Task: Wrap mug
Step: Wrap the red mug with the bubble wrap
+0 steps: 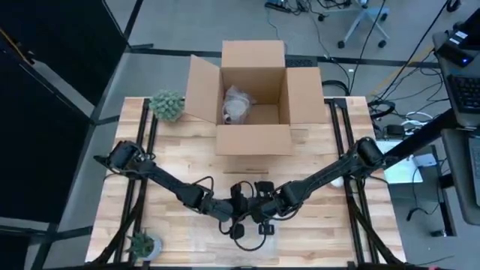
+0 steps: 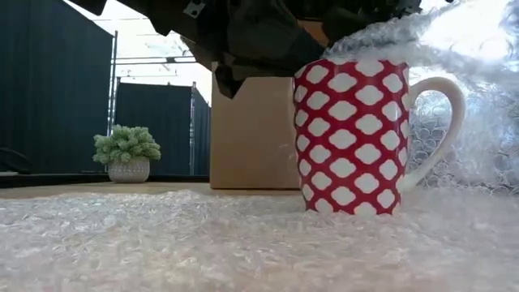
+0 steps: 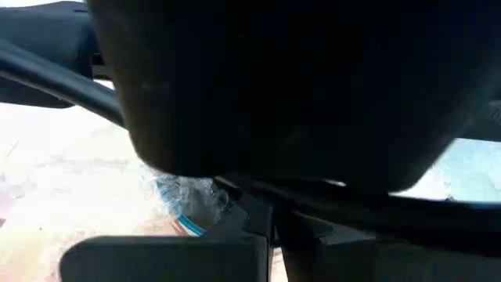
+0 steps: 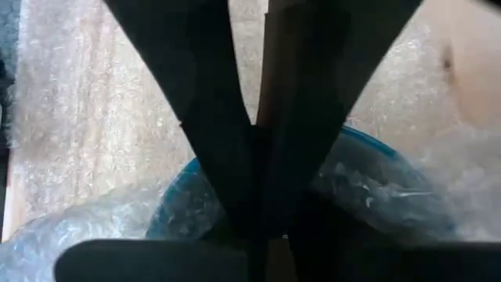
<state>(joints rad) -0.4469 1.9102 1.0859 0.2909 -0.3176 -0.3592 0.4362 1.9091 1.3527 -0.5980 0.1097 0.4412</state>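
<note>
The wooden table (image 1: 315,161) carries an open cardboard box (image 1: 253,97) at its far middle, flaps spread, with a pale bundle wrapped in clear material (image 1: 238,105) lying in it. A sheet of bubble wrap (image 2: 203,243) lies spread over the table's near middle; in the low view it fills the whole foreground, and one part of it rises on the mug's handle side and folds over the mug's rim. Both dark arms reach in from the table's sides and meet over that sheet. The red mug with white diamond shapes (image 2: 350,134) stands upright on the bubble wrap at the near middle of the table, its white handle pointing to the right in the low view, right under the two claws. The left claw (image 1: 238,225) hangs close over the mug; its wrist view is mostly blocked by dark parts, so whether it is released or clenched cannot be told. The right claw (image 4: 262,117) sits above the mug's blue inside, its fingers pressed together, seemingly pinching the wrap, though the grip itself is hidden. A small potted plant (image 1: 167,106) stands beside the box at the far left, and a smaller one (image 1: 142,244) at the near left corner.
</note>
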